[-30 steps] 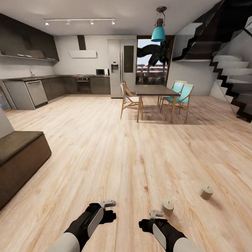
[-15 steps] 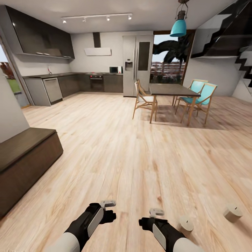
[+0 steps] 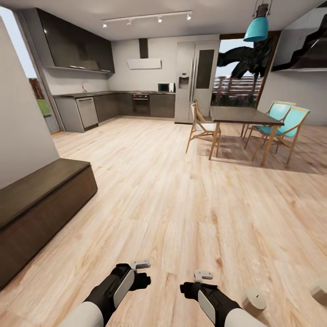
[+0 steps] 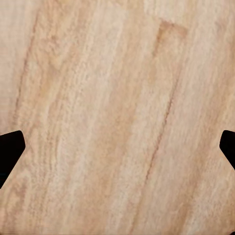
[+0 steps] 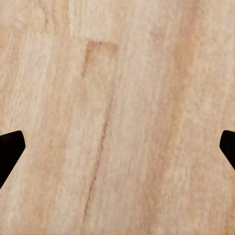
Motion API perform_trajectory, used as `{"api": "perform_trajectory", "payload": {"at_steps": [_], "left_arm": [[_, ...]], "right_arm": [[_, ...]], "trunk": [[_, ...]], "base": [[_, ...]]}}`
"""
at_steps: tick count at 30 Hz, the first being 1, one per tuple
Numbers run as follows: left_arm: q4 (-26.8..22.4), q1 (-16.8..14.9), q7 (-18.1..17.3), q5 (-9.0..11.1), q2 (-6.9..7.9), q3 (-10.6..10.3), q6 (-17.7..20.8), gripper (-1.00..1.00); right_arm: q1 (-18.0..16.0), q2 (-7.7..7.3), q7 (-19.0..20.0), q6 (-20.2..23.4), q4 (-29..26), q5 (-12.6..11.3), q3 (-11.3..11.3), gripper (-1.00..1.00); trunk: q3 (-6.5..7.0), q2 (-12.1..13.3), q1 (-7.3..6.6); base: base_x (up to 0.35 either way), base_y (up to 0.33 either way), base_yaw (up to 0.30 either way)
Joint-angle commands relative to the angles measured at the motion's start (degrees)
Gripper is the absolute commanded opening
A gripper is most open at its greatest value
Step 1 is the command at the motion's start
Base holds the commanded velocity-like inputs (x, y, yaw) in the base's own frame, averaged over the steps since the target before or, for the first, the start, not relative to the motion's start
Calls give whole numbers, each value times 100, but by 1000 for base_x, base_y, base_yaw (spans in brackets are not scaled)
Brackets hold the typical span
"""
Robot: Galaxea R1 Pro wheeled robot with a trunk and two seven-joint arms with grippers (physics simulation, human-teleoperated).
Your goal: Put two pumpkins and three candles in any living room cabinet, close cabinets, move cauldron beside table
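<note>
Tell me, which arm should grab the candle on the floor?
Probably the right arm. The nearest candle stands on the floor just beside the right gripper, whose jaws are open and empty. The left gripper is farther away.

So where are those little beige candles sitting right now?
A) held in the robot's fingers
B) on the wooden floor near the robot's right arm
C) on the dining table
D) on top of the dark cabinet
B: one candle stands on the wooden floor just beside the right arm, and a second candle lies at the picture's right edge, partly cut off; both wrist views show empty open fingers over bare floorboards.
</note>
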Motion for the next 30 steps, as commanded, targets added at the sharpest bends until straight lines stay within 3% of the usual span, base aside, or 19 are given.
{"api": "perform_trajectory", "payload": {"at_steps": [1,10,30], "left_arm": [[-6,-3,50,60,4,-28,15,100],[-6,-6,50,60,4,-28,15,100],[-6,-6,50,60,4,-28,15,100]], "right_arm": [[1,-3,-35,33,-15,-60,42,100],[1,-3,-35,33,-15,-58,43,100],[1,-38,10,31,-15,-70,48,100]], "trunk": [[-12,-2,-1],[-69,-2,-1],[-137,-2,-1]], "base": [[-1,0,218],[120,0,218],[329,30,177]]}}
